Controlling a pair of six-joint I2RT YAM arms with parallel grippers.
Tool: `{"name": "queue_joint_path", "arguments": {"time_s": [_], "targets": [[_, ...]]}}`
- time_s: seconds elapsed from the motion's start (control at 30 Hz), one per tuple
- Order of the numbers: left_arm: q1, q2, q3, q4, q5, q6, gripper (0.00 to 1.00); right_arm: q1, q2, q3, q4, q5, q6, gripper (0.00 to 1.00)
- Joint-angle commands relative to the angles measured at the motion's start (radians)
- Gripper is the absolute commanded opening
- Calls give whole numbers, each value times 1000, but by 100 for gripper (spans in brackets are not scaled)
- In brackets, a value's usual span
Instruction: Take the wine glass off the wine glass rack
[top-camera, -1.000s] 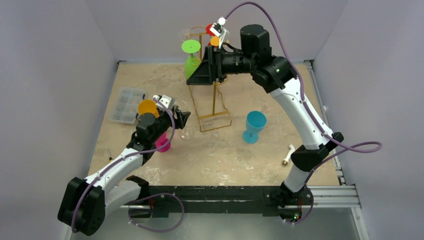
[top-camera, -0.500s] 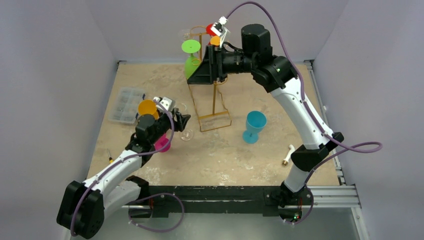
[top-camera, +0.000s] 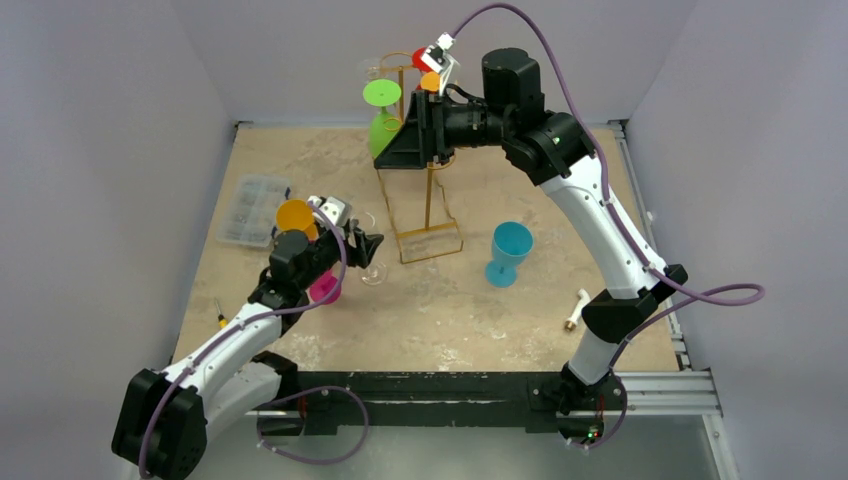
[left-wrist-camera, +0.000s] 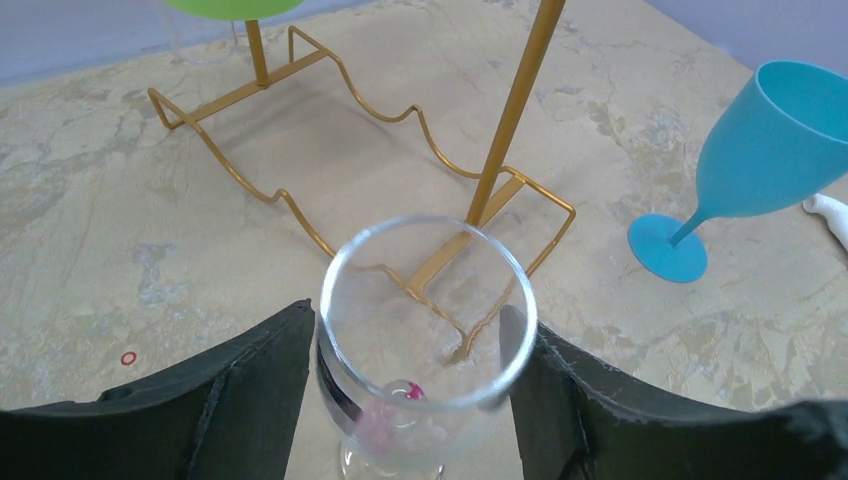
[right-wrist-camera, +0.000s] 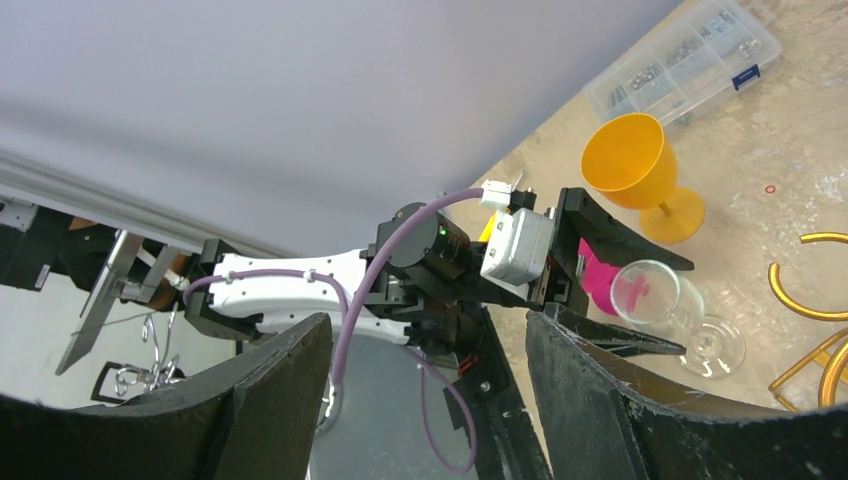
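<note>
Two arms, two jobs! Low on the table (top-camera: 480, 310), the left gripper (top-camera: 368, 243) is opening its fingers around a clear wine glass (left-wrist-camera: 425, 335). That glass is upright, mouth up, off the hooks, sitting at about 8 o'clock from the base of the wine glass rack (top-camera: 432, 200).

Down low is where the next move looks to be: the left gripper backing away from the clear glass. The right gripper (right-wrist-camera: 427, 330) is spread wide with nothing between its fingers, and it is level with the hook arms. In the overhead view a green wine glass (top-camera: 384, 128) hangs on the rack at 9 o'clock from that gripper, right beside it. Whether they touch, I cannot tell.

Here is the relation up high. The green glass hangs bowl down and foot up, so its long axis runs vertical, parallel to the gold post. It lies straight ahead of the right fingers, and the right arm is by far the nearer one. By my reading, to take it down those fingers would need to straddle the glass from the 3 o'clock side, then carry it along the hook arm and away from the post.

A blue goblet (top-camera: 510, 250) stands at 4 o'clock from the rack, well apart.
</note>
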Motion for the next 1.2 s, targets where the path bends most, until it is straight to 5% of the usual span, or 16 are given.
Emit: {"name": "queue_joint_path", "arguments": {"time_s": [0.0,0.2,0.77,1.17], "targets": [[4,-26,6,35,25,16,72,-4,-38,6,28,-2,2,70],[4,-42,20,5,15,30,93,-5,-40,-1,32,-2,9,70],[3,-198,114,-229,32,74,100,-5,-52,-8,34,-8,8,75],[3,-270,318,-458,-49,99,100,-12,-65,-21,52,1,-18,98]]}}
